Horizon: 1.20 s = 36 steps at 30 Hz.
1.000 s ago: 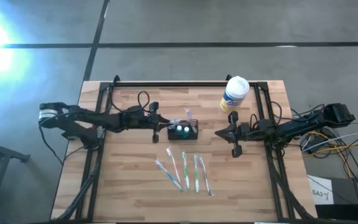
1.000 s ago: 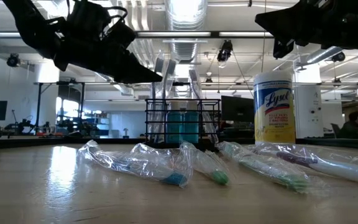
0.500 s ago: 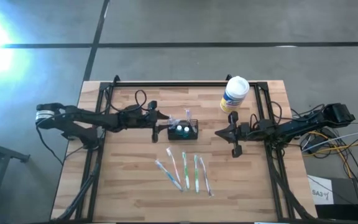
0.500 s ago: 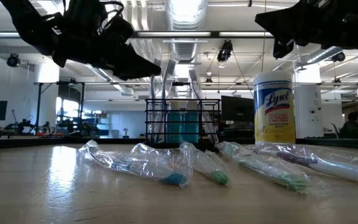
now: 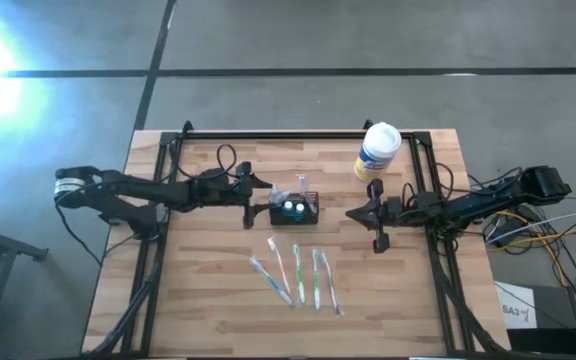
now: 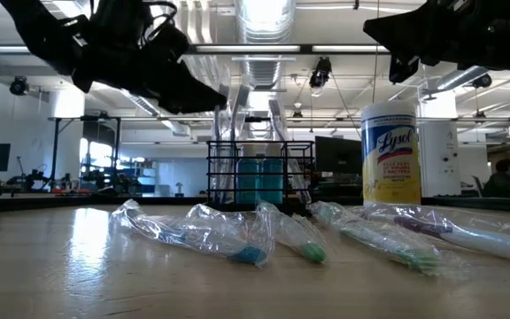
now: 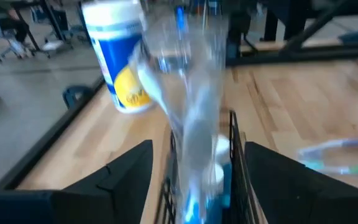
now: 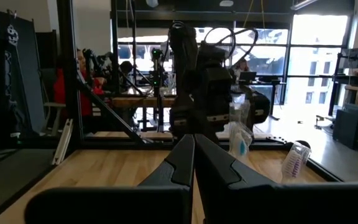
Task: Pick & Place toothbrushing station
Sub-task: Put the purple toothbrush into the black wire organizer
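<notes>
The toothbrushing station, a black wire caddy [image 5: 308, 212], stands mid-table with two white-capped teal bottles inside [image 6: 259, 182]. A plastic-wrapped toothbrush [image 7: 191, 118] stands upright in the caddy, leaning on its rim. My left gripper [image 5: 261, 196] hovers just left of the caddy, above its top, and is open. In the left wrist view its fingers [image 7: 123, 177] stand apart on either side of the toothbrush without touching it. My right gripper [image 5: 353, 212] waits shut to the right of the caddy, above the table.
Several wrapped toothbrushes [image 5: 298, 275] lie side by side on the wood in front of the caddy. A white-and-yellow wipes tub [image 5: 378, 150] stands at the far right. A black frame [image 5: 298, 135] runs round the table's far and side edges.
My left gripper has opened and let go of the wrapped toothbrush, which stays standing in the caddy. The gripper has stayed close to the caddy's left side. The right arm has kept still.
</notes>
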Motion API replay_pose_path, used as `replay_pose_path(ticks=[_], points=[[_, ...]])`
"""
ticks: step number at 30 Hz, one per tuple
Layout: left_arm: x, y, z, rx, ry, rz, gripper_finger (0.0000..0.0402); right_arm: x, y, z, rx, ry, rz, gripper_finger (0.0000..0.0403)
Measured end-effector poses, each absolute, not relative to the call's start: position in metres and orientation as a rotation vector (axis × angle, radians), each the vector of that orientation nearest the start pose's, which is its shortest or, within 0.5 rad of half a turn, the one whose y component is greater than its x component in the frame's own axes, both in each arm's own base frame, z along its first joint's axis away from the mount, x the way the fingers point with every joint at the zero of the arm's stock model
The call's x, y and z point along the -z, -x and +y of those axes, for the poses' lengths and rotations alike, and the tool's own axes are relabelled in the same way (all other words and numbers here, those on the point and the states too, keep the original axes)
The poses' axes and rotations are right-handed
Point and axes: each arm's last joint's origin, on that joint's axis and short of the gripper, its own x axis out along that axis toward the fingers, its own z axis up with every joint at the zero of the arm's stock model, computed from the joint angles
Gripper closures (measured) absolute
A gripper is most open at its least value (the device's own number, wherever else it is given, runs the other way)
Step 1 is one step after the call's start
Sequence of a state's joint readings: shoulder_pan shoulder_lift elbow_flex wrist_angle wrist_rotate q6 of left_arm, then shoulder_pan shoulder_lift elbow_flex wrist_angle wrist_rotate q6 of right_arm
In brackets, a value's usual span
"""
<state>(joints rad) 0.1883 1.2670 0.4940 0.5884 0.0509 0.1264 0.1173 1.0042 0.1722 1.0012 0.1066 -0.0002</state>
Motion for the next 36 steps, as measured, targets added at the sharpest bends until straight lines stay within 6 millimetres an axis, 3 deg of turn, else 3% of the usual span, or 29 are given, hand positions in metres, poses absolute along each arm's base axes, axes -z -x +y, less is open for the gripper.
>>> replay_pose_path(ticks=[8,13,17,22,26,28,36], points=[[-0.253,-0.217,0.038,-0.066,-0.132,0.147,0.0144,-0.201,-0.182,0.018,-0.011,-0.018,-0.165,0.0394],[-0.278,-0.178,0.027,0.042,-0.113,0.13,0.0154,-0.198,-0.182,0.018,-0.01,0.002,-0.13,0.0394],[-0.29,-0.142,0.019,0.071,-0.137,0.049,0.0196,-0.197,-0.183,0.018,-0.009,0.006,-0.118,0.0394],[-0.28,-0.113,0.014,0.06,-0.15,-0.028,0.0305,-0.197,-0.183,0.018,-0.009,0.006,-0.116,0.0394],[-0.268,-0.105,0.017,-0.083,-0.089,-0.097,0.0389,-0.196,-0.183,0.018,-0.007,0.049,-0.108,0.0394],[-0.256,-0.104,0.017,-0.103,-0.069,-0.061,0.0391,-0.195,-0.183,0.018,-0.006,0.069,-0.098,0.0394],[-0.239,-0.094,0.013,-0.026,-0.071,-0.111,0.0395,-0.195,-0.183,0.018,-0.008,0.037,-0.094,0.0394]])
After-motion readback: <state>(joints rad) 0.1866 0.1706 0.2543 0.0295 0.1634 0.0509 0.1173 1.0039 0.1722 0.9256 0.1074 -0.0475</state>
